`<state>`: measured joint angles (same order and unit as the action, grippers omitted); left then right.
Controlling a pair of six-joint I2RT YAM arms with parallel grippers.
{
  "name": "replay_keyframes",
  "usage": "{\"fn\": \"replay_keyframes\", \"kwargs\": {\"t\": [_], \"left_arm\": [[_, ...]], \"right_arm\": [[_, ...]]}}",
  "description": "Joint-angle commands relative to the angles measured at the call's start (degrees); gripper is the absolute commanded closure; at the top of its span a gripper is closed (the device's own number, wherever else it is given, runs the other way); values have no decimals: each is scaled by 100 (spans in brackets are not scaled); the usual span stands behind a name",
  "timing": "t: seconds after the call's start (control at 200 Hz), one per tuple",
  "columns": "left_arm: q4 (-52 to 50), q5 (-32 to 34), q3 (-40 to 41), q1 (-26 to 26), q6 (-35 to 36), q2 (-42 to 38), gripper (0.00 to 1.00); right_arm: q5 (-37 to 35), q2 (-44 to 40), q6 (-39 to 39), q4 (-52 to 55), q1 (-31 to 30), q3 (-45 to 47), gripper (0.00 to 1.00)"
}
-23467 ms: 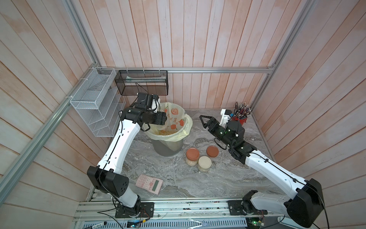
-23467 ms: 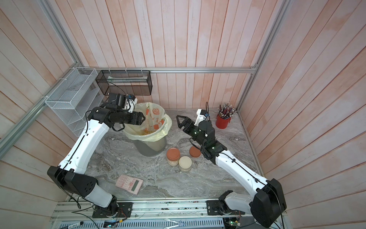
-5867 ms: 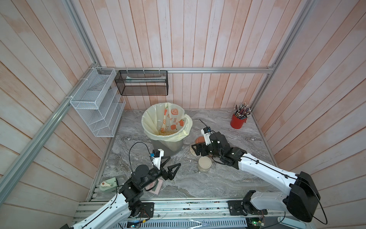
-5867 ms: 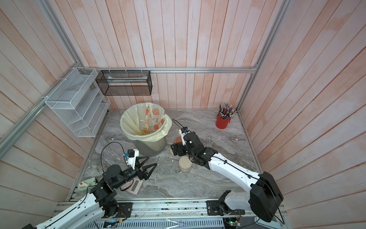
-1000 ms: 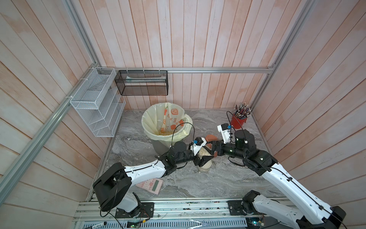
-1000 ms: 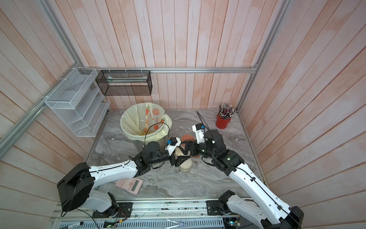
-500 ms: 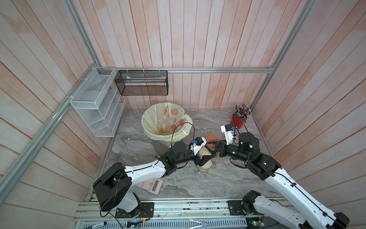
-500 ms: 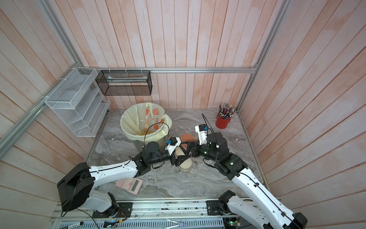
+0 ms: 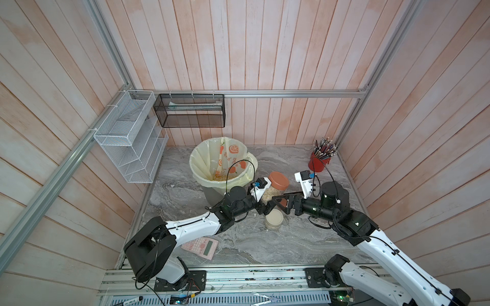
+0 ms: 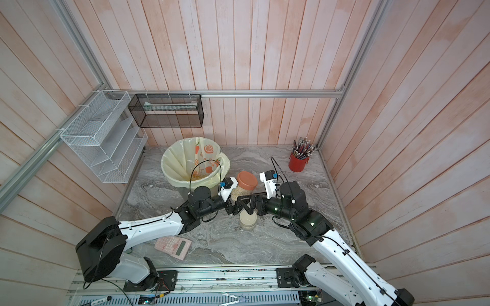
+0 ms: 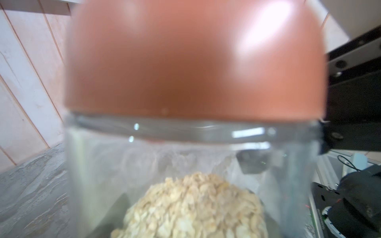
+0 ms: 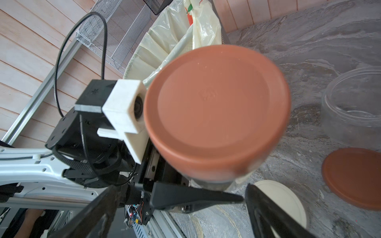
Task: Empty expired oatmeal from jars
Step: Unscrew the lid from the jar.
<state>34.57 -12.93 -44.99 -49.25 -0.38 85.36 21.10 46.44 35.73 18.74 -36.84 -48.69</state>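
Grips a terracotta-lidded jar (image 9: 278,182) of oatmeal (image 9: 269,194) in the left hand (image 9: 266,202) — lid on, raised off the surface (image 9: 291,243) just right of the lined bin (image 9: 212,192). Holds the right hand (image 9: 279,204) wide open and empty just beside it, close to the cream-lidded jar (image 9: 274,220).

Jar (image 9: 275,189) right of bin (image 9: 210,194), another jar (image 9: 274,219) before it, calculator (image 9: 200,247) front-left

Bright, even diffuse light, soft shadows; left wrist view blurs the terracotta-lidded clear round jar (image 11: 193,127), glare on lid.
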Motion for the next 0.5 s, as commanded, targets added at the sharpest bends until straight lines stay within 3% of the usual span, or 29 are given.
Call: {"fn": "replay_keyframes", "kwargs": {"t": [0.0,0.27,0.495], "left_arm": [[667,163,-192,32,235,-224,79],[648,290,-133,37,932,-526,79],[647,452,-142,30,1631,-659,79]], "right_arm": [[-68,-209,85,323,-31,-155,2],[-493,-226,950,1096,23,-932,2],[-666,291,1397,2150,252,-2249,2]]}}
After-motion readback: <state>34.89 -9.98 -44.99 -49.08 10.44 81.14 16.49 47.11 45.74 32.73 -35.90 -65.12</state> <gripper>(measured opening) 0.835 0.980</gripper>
